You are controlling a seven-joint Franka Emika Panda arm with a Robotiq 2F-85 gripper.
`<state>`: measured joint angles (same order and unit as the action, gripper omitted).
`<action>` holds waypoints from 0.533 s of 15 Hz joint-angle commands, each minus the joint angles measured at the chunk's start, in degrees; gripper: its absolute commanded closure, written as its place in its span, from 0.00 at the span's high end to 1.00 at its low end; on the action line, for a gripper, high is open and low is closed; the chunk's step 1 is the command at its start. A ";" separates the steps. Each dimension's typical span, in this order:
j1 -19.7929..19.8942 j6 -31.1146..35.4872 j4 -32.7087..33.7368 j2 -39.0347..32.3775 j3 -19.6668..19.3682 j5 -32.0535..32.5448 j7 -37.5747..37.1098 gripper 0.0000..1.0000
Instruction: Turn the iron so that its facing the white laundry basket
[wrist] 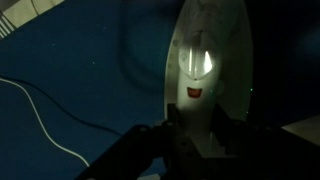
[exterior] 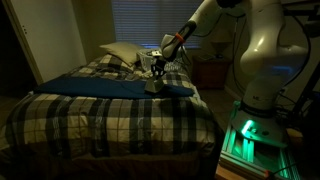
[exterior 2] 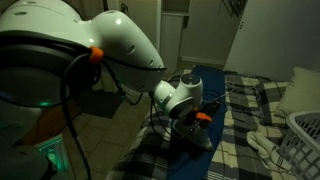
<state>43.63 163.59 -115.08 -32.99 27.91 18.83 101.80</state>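
Note:
The iron (wrist: 212, 55) is pale and wedge-shaped and lies on a dark blue cloth (wrist: 90, 70) on the bed. In the wrist view its tip points up the frame. My gripper (wrist: 197, 125) has a dark finger on each side of the iron's handle and looks shut on it. In both exterior views the gripper (exterior: 157, 70) (exterior 2: 196, 122) is down on the iron (exterior: 154, 84) (exterior 2: 203, 138) on the bed. The white laundry basket (exterior 2: 306, 137) is cut off by the frame edge in the second exterior view, to the right of the iron.
The bed has a plaid cover (exterior: 100, 115). A pale pillow (exterior: 120, 52) lies at its head. The iron's white cord (wrist: 40, 120) trails across the blue cloth, and a cord bundle (exterior 2: 262, 146) lies near the basket. The robot base (exterior: 261, 126) stands beside the bed.

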 commanded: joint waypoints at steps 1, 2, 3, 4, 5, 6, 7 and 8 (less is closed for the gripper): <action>-1.42 -0.91 -1.07 1.15 -2.20 -5.09 11.62 0.12; -1.62 -1.26 -1.15 1.38 -2.52 -6.16 14.00 0.12; -2.05 -1.39 -0.98 1.48 -3.06 -7.10 15.96 0.12; -2.61 -1.52 -0.95 1.71 -3.72 -7.89 17.63 0.12; -3.04 -1.50 -0.98 1.90 -4.23 -8.70 19.15 0.12; -3.60 -1.61 -0.96 2.11 -4.88 -9.34 20.51 0.12; -4.19 -1.66 -1.01 2.31 -5.58 -9.85 21.64 0.12; -5.19 -1.74 -0.87 2.61 -6.62 -10.31 21.96 0.53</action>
<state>41.09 163.38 -115.16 -31.93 24.70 11.17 119.43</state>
